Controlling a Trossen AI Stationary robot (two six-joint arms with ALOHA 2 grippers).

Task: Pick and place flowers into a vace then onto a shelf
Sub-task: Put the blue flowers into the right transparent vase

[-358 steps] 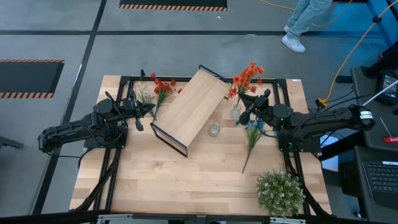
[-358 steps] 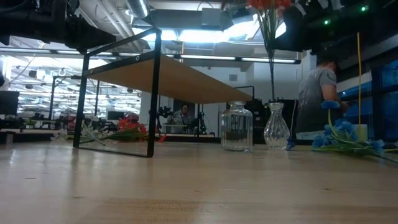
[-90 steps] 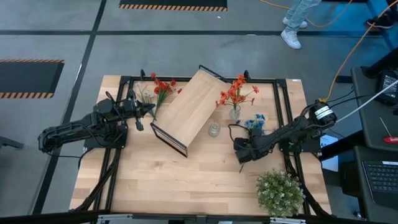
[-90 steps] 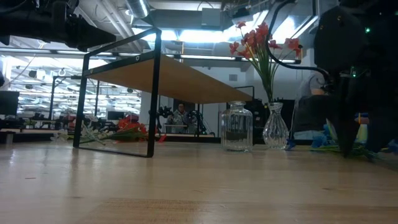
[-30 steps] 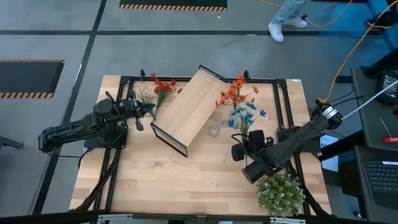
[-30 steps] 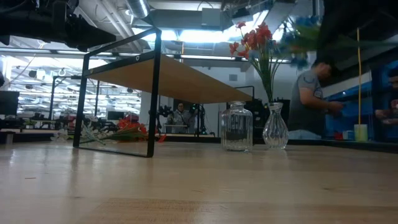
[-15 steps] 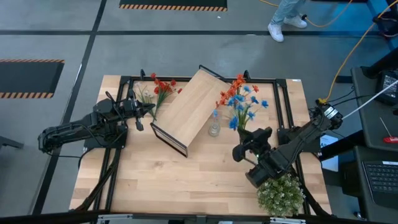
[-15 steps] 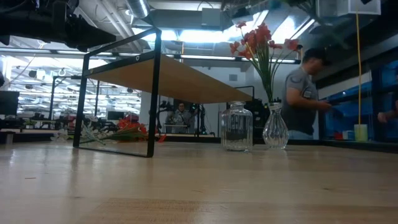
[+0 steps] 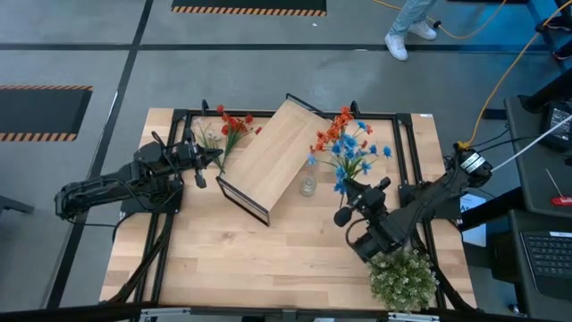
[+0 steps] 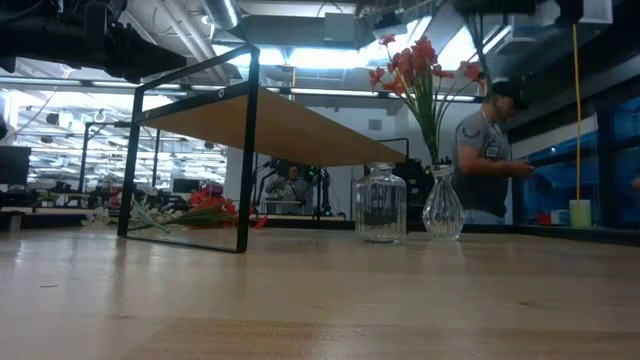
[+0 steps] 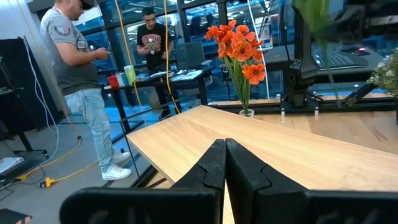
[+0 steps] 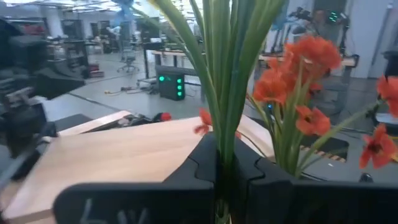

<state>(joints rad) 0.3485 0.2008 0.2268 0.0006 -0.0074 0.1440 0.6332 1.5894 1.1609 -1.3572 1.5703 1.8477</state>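
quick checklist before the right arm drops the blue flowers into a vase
1. Right end effector shut on the blue flowers: ok.
2. Blue flowers lifted off the table: ok.
3. Stems lined up over a vase mouth: cannot tell.
4. Narrow vase upright, already holding the orange flowers: ok.
5. Jar upright and empty: ok.
6. Left end effector shut, parked by the shelf: ok.

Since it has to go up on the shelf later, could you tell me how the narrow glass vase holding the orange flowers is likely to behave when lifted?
The vase is probably top-heavy: tall orange flowers rise far above its small base. Clear glass suggests slippery and fragile.
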